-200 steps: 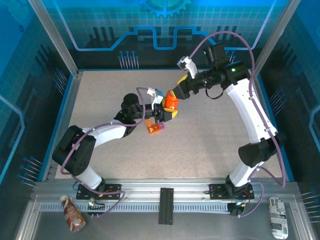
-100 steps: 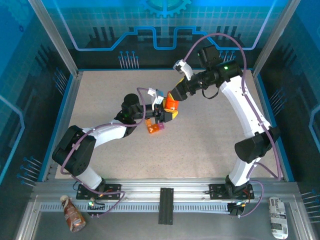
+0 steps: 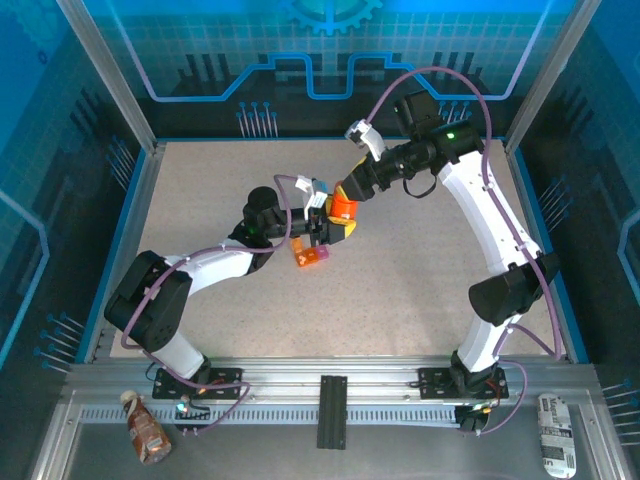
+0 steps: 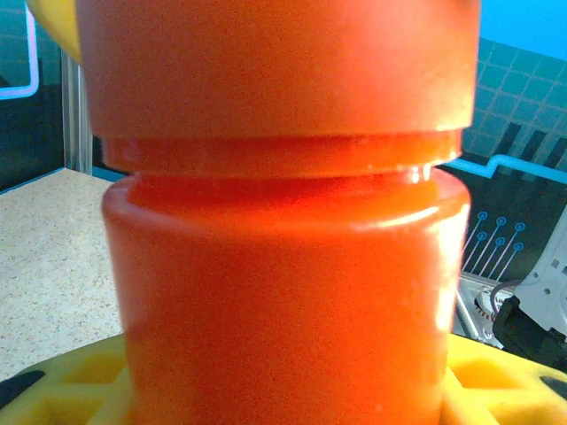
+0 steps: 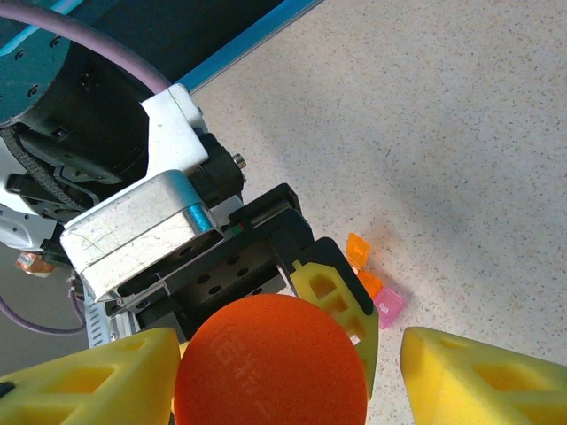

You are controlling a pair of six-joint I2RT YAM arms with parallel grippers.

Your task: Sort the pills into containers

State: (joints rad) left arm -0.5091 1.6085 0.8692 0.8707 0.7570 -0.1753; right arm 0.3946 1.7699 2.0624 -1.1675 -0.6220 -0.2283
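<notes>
Tabletop (image 3: 430,290) centre carries the work: the left pincer (image 3: 322,228) grips the orange bottle (image 3: 343,208) upright, while the right pincer (image 5: 283,376) straddles its cap (image 5: 257,336) from above, jaws apart with a gap on one side. The containers (image 3: 310,257) lie flat just nearside of the bottle, closer to the left arm. Whether any pills sit inside cannot be told.

Lab: aluminium-framed robot cell (image 3: 112,80)

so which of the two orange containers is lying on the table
The flat pill box with the pink end. It lies on the table near the left claw. The orange bottle is gripped in that claw instead.
</notes>
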